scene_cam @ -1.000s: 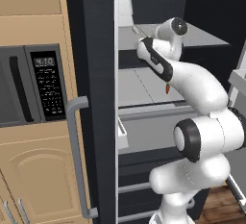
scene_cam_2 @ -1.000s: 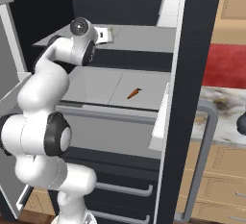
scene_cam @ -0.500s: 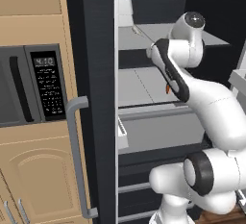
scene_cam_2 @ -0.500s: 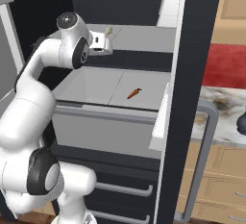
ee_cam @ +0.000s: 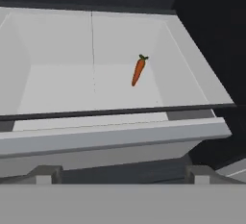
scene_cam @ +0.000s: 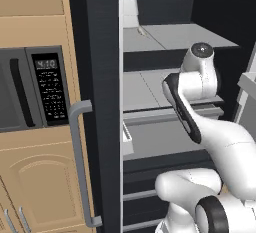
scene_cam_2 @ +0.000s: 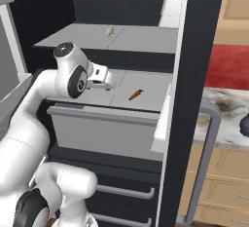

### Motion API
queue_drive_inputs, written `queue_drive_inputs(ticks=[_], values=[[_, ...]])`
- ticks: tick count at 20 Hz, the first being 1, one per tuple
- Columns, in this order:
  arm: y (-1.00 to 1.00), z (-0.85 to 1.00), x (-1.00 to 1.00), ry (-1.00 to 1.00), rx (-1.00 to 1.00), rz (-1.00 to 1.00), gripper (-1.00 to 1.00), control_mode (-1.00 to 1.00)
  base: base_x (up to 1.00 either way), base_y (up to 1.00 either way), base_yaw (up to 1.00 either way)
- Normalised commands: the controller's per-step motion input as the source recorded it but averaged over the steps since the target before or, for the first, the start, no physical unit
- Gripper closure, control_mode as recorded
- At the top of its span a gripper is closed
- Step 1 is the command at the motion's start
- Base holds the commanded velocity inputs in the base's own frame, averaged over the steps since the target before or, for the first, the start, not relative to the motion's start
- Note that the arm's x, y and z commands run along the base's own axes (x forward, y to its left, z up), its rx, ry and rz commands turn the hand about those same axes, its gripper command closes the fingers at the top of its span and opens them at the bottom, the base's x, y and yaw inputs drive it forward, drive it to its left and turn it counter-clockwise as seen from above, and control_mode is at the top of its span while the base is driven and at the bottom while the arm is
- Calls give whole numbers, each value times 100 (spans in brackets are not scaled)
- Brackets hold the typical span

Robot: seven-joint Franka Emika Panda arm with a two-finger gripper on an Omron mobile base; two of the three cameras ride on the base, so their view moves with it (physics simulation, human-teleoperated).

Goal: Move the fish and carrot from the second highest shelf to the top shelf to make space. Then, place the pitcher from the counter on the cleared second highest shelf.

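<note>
Robot arm facing an open fridge.
Empty gripper (scene_cam_2: 108, 77) spread wide before the carrot (ee_cam: 138, 71); fish (scene_cam_2: 110, 31) already lies on the top shelf (scene_cam_2: 141, 40).

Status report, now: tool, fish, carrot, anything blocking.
Tool open, empty, in front of second highest shelf. Fish on top shelf. Carrot lying loose on second highest shelf. Nothing between tool and carrot.

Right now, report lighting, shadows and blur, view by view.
Hand view: soft, slightly blurred; the carrot casts almost no shadow on the evenly lit second highest shelf.
Right base view: sharp, flat light; the fish is a pale speck.
Left base view: fridge back wall dark.
</note>
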Motion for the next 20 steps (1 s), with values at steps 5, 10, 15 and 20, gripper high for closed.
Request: queue_drive_inputs(ticks=[5,10,15,20], values=[[-52,-69,-6,5,1,-12,-100,-100,0,0,0],[-56,-21,22,6,7,-6,-100,-100,0,0,0],[-34,0,50,3,11,-1,-100,-100,0,0,0],[-3,-1,49,0,7,0,-100,-100,0,0,0]])
